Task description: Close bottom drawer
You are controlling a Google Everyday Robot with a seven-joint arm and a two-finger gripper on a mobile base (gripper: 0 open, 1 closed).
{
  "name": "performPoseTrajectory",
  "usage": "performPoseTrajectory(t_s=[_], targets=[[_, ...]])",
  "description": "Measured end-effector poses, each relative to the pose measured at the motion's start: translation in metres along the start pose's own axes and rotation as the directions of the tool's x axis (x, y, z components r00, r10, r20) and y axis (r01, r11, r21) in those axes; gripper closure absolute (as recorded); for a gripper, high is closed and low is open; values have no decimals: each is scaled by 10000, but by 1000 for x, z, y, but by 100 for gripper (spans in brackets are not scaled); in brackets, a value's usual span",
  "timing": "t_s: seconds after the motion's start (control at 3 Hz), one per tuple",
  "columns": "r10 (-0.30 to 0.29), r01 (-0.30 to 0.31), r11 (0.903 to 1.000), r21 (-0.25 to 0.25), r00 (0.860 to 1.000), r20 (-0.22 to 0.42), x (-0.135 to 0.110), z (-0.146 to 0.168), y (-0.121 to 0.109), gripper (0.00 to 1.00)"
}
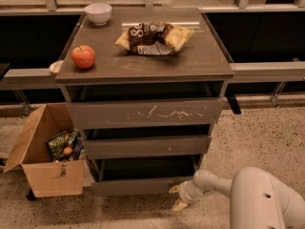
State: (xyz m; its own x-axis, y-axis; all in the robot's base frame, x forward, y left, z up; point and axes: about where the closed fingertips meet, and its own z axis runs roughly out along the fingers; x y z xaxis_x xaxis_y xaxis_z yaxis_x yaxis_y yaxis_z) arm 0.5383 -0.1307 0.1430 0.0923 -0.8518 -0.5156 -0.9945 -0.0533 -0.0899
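At the foot of the grey cabinet, the bottom drawer [143, 186] sits pulled out, its plain narrow front standing proud of the two fronts above and the dark tray open behind it. Just off its right end, low over the floor, is the gripper [176, 197], fingers [173, 190] spread with nothing between them. The upper tip is just beside the drawer's front corner, though I can't tell whether it's touching. My read is that we're at the approach-and-contact step, with the push itself not yet made. The next move calls for getting the gripper squarely onto the front face, more toward the middle than this corner, then driving straight in along the runners; pushing at the edge risks slipping off or skewing the tray. The white arm [214, 182] comes in from the lower right. Above, the middle drawer [147, 147] and the scratched top drawer [143, 113] are each partly out too. On the counter [200, 61]: a red apple [83, 57] at the left, a white bowl [98, 13] at the back corner, a single snack bag [153, 38] in the middle. On the speckled floor [257, 132] beside the cabinet's left, an open cardboard box [52, 178] holds packets.
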Motion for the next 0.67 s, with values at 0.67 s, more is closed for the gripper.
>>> performPoseTrajectory(t_s=[0.67], targets=[[-102, 97, 9996, 270, 9998, 167, -1, 7, -13, 0]])
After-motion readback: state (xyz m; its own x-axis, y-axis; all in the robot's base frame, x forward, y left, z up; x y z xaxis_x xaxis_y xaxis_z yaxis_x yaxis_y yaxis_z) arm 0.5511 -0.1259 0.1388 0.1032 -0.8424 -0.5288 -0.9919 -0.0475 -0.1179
